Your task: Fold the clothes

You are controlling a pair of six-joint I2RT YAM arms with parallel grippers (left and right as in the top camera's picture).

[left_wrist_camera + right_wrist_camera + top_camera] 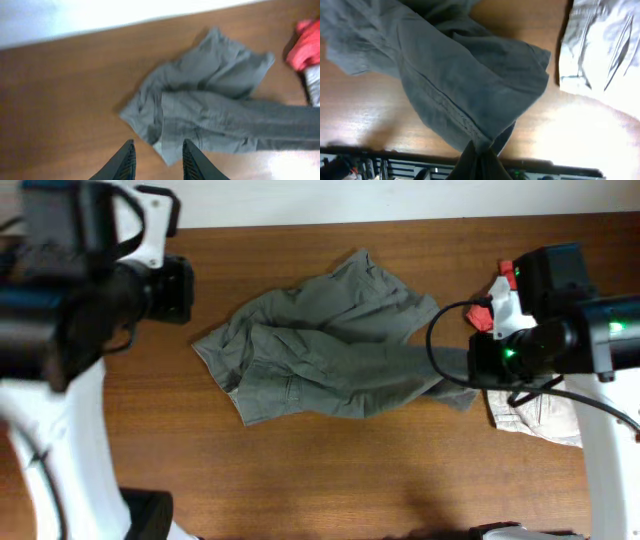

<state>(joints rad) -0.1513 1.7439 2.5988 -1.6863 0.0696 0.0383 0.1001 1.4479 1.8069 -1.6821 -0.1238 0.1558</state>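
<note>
On the wooden table (pixel 300 480), the olive-grey shorts (pixel 330 345) lie crumpled and wrinkled, bunched into loose folds rather than spread flat. Their wider part sits in a rumpled heap, and from it one end is drawn out into a narrower band that runs toward the right arm.

At that drawn-out end of the shorts, the right gripper (pixel 477 152) is clamped tight on a fold of the cloth. Its fingers are pressed together with the fabric pinched between them, and the cloth fans out from the pinch along a stitched seam.

Off the opposite, bunched end of the shorts, the left gripper (pixel 158 146) holds nothing. Its two dark fingers (pixel 127 160) stand partly apart with a clear gap between them. From the wrist view, the nearest corner of the shorts shows just beyond the tips, not touching them. From overhead this arm sits apart from the cloth.

Just past the pinched end of the shorts lies a pair of paler beige shorts (pixel 535 415), and beside the same end sits a red T-shirt (pixel 482 315), partly hidden by the right arm.
</note>
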